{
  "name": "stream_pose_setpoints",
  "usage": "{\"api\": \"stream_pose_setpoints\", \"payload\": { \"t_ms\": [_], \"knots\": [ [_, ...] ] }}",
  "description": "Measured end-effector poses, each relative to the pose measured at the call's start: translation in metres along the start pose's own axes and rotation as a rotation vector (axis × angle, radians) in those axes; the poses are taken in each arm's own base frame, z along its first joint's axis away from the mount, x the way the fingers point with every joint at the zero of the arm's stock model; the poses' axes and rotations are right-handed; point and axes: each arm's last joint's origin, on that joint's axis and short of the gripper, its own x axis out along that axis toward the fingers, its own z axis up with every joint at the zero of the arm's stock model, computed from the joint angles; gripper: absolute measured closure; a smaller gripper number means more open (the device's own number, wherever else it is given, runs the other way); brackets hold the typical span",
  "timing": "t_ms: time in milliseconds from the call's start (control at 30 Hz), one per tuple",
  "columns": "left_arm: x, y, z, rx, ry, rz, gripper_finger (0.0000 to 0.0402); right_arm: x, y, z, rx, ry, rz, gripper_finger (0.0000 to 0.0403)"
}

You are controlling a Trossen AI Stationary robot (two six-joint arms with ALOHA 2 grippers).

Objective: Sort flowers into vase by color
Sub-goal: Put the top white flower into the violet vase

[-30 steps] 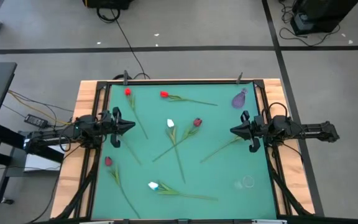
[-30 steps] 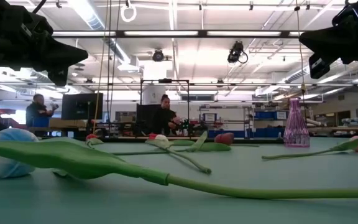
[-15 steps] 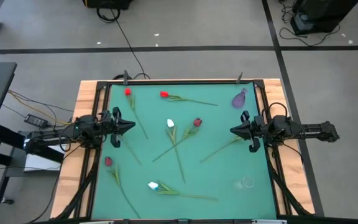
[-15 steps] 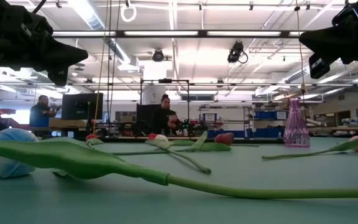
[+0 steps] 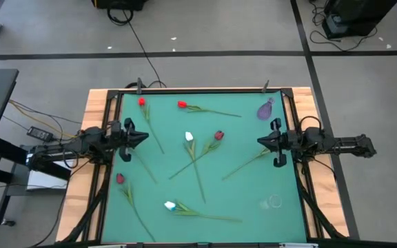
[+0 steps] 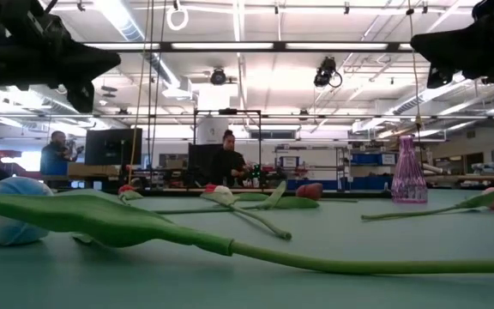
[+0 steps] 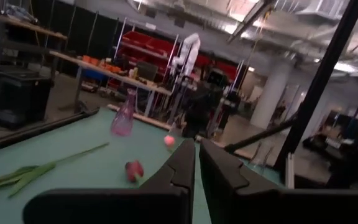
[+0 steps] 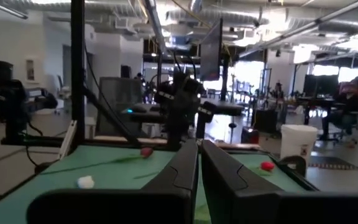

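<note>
The flowers [image 5: 197, 153] are lying scattered across the green table [image 5: 253, 186], between the left gripper [image 5: 142, 136] and right gripper [image 5: 260, 142], both hovering with fingers pressed together, holding nothing, well apart from every stem.

Robotics lab: workbenches [image 6: 487, 178], monitors [image 6: 111, 146], exposed ceiling lights [image 6: 230, 46].

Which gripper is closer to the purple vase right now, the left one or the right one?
The right gripper is nearer: the purple vase stands at the table's far right corner, just beyond it. The left gripper hangs over the opposite side, with the whole mat between.
</note>
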Motion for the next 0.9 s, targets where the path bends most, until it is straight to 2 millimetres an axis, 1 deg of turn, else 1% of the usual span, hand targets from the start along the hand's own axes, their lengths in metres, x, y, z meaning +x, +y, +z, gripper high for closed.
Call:
{"api": "stream_pose_setpoints", "payload": {
  "t_ms": [133,267,467,567,600,667,733,800,833,900],
  "knots": [
    [-0.001,-0.004,0.01,-0.012,-0.107,-0.039,0.037,0.0,0.0,0.001,0.026,-0.007,0.003,0.0372],
    [-0.003,-0.008,0.022,-0.117,-0.227,-0.095,0.037,0.0,-0.002,0.005,0.016,-0.045,-0.066,0.0372],
    [-0.006,-0.011,0.032,-0.142,-0.327,-0.141,0.037,-0.002,-0.003,0.019,0.142,-0.202,-0.065,0.0372],
    [-0.007,-0.011,0.033,-0.147,-0.348,-0.127,0.037,-0.004,-0.004,0.027,0.165,-0.285,-0.078,0.0372],
    [-0.007,-0.01,0.033,-0.158,-0.355,-0.112,0.037,-0.005,-0.005,0.03,0.158,-0.32,-0.103,0.0372],
    [-0.007,-0.01,0.034,-0.17,-0.364,-0.099,0.037,-0.007,-0.009,0.034,0.179,-0.367,-0.216,0.0373],
    [-0.007,-0.01,0.034,-0.176,-0.366,-0.086,0.037,-0.008,-0.014,0.032,0.295,-0.368,-0.405,0.0375],
    [-0.006,-0.009,0.033,-0.202,-0.356,-0.081,0.037,-0.009,-0.018,0.027,0.464,-0.382,-0.569,0.0379],
    [-0.005,-0.009,0.031,-0.214,-0.339,-0.075,0.037,-0.009,-0.02,0.025,0.529,-0.384,-0.615,0.0381],
    [-0.002,-0.007,0.026,-0.253,-0.292,-0.051,0.037,-0.006,-0.019,0.018,0.609,-0.344,-0.63,0.0386]
  ]
}}
